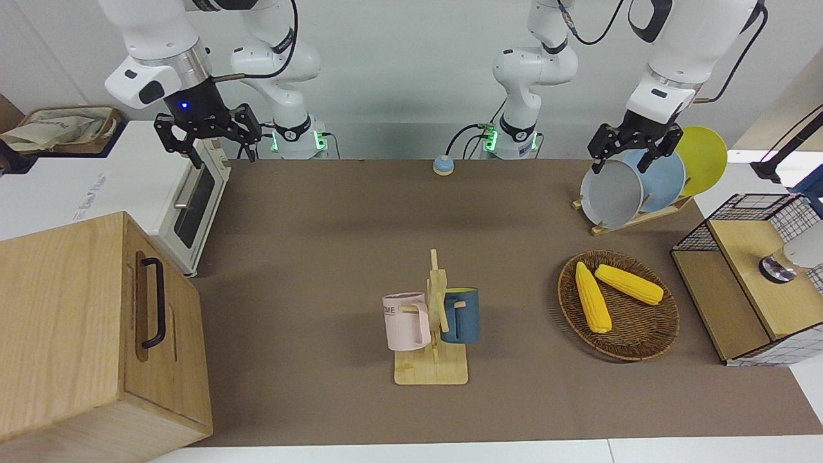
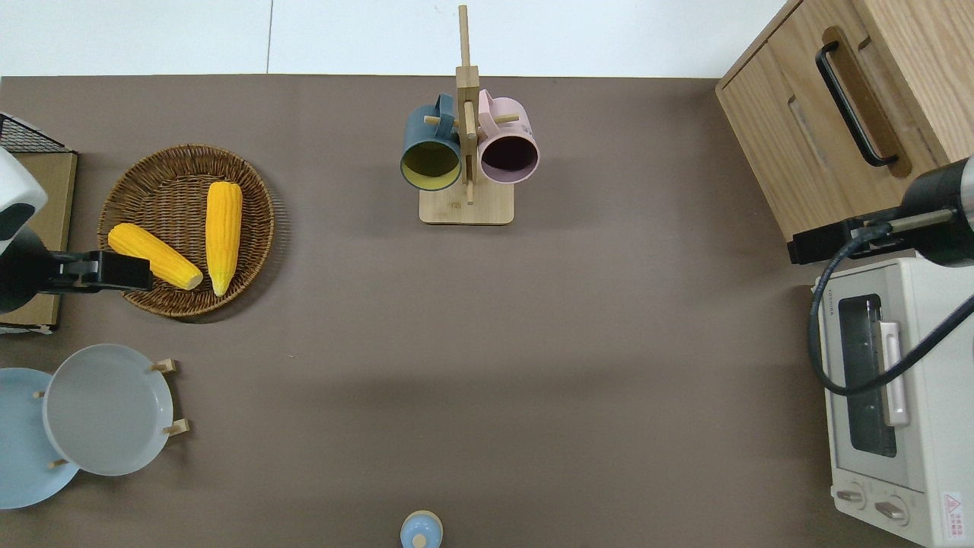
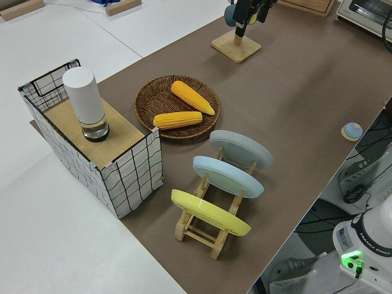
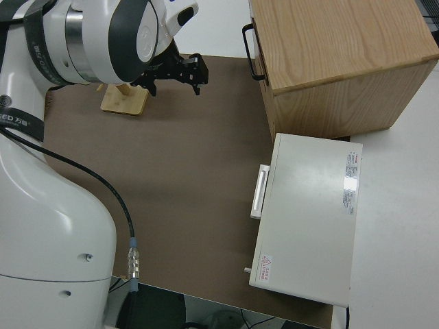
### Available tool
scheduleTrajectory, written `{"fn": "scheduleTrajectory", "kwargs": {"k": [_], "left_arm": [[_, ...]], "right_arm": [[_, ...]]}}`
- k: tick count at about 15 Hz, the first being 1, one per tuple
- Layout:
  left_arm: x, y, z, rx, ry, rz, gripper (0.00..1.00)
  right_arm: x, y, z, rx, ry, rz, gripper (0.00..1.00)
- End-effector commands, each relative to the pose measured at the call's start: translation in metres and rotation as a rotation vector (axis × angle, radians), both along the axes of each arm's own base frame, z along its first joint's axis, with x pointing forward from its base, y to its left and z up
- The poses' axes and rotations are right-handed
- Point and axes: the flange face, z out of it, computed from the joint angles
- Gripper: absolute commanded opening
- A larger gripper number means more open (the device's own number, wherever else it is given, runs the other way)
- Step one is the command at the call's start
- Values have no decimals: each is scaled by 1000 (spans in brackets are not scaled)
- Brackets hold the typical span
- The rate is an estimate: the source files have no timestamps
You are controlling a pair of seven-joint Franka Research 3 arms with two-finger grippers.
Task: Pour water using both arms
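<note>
Both arms hang above the table. My right gripper [image 1: 206,138] is open and empty, over the gap between the toaster oven and the wooden cabinet; it also shows in the right side view [image 4: 175,74]. My left gripper [image 1: 633,153] is open and empty, over the rim of the wicker basket [image 2: 114,272]. A pink mug [image 2: 508,144] and a dark blue mug [image 2: 431,148] hang on a wooden rack [image 1: 431,372] at the table's middle, farther from the robots. A white cylinder with a clear base [image 3: 86,101] stands on a wire crate [image 3: 131,171]. No water shows.
A wicker basket [image 1: 643,341] holds two corn cobs [image 1: 591,297]. A wooden stand carries a grey plate [image 1: 611,193], a blue one and a yellow one. A toaster oven [image 2: 890,426] and a wooden cabinet [image 2: 799,129] sit at the right arm's end. A small blue knob [image 1: 443,165] lies near the bases.
</note>
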Motion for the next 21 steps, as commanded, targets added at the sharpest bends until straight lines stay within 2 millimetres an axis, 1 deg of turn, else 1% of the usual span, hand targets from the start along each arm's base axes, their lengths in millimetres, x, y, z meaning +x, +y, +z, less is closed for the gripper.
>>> {"fn": "scheduleTrajectory", "kwargs": {"k": [1,3,5,7,9,10,11,12,13,16,18,20,21], "left_arm": [[-2,3,3,21,2,-9,995],[-2,3,3,23,0,-9,995],[-2,5,3,23,0,-6,995],[-2,5,4,23,-1,-6,995],[-2,6,4,24,-1,-5,995],[-2,14,3,24,0,7,993],[-2,23,3,25,0,23,993],[-1,30,2,25,2,24,993],[-2,39,2,25,3,21,993],[-2,70,2,26,-2,11,993],[-6,117,1,26,-7,1,991],[-9,143,4,31,-18,-26,991],[-8,153,2,34,-14,-31,991]], "right_arm": [[2,-3,0,20,-43,-10,990],[6,2,0,22,-75,7,990],[11,18,-9,27,-99,35,990],[14,36,-14,32,-135,63,990],[17,47,-17,33,-157,88,990],[18,50,-16,25,-176,117,990],[21,59,-18,-1,-206,184,990],[22,65,-18,-23,-227,208,990],[24,69,-21,-42,-230,225,990],[26,95,-25,-81,-270,312,990],[35,119,-39,-131,-335,415,990],[40,135,-49,-165,-368,485,990],[41,144,-51,-184,-392,519,990]]}}
